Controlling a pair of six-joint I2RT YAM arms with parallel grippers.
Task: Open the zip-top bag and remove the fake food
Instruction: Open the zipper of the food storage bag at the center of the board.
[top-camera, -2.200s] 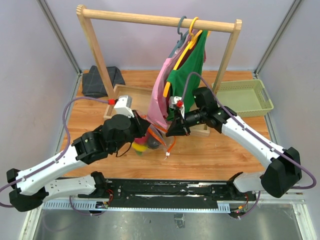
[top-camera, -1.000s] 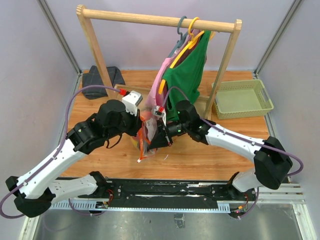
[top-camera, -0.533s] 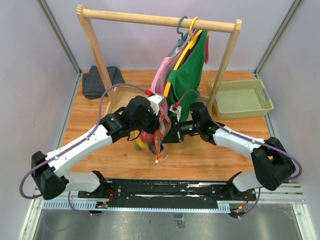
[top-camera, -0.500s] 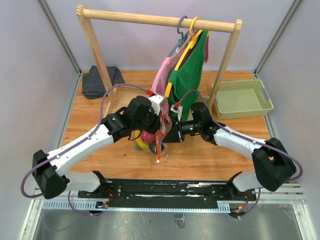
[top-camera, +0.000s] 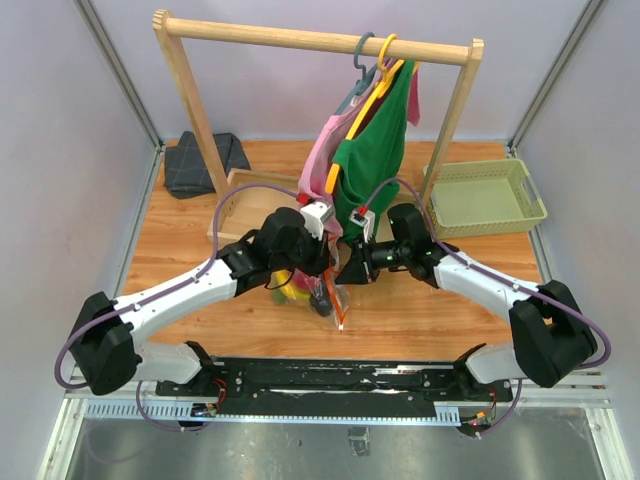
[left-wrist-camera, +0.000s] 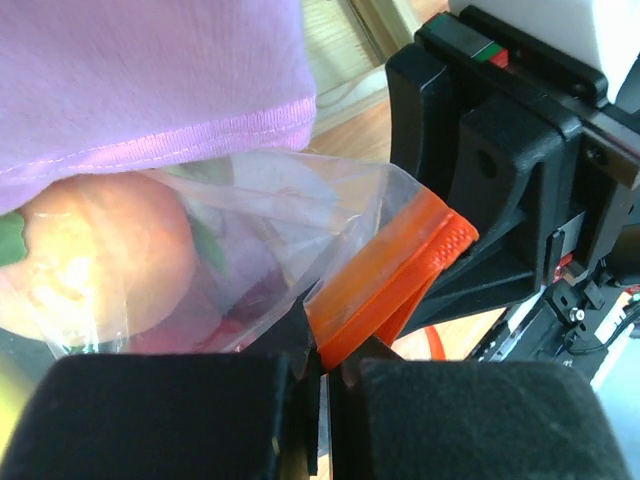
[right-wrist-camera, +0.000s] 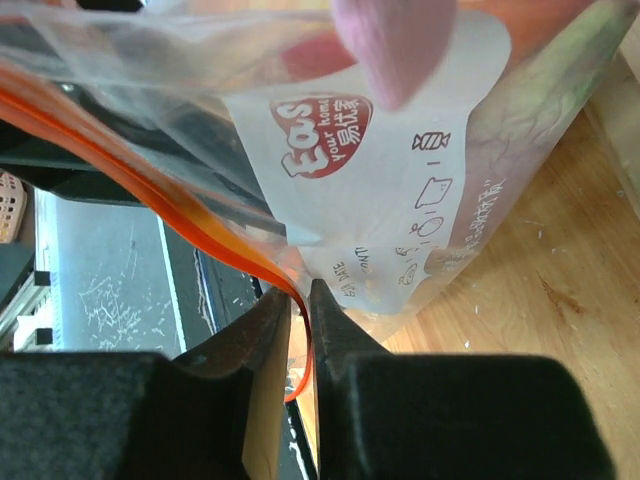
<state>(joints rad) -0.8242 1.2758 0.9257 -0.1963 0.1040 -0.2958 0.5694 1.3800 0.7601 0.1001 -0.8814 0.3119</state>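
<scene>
The clear zip-top bag with its orange-red zip strip hangs between my two grippers above the table's front middle. My left gripper is shut on the orange strip at the bag's top edge. My right gripper is shut on the other side of the strip, close against the left one. The fake food is inside the bag: a peach, red and dark pieces, yellow and green pieces. The bag's white printed label faces the right wrist camera.
A wooden clothes rack stands behind, with a pink garment and a green garment on hangers just behind the grippers. A green basket is at the back right, a dark folded cloth at the back left, a wooden tray beside it.
The left gripper and the bag have shifted slightly right and nearer the front. The left arm has stretched lower and flatter. The strip's loose tail now hangs further right.
</scene>
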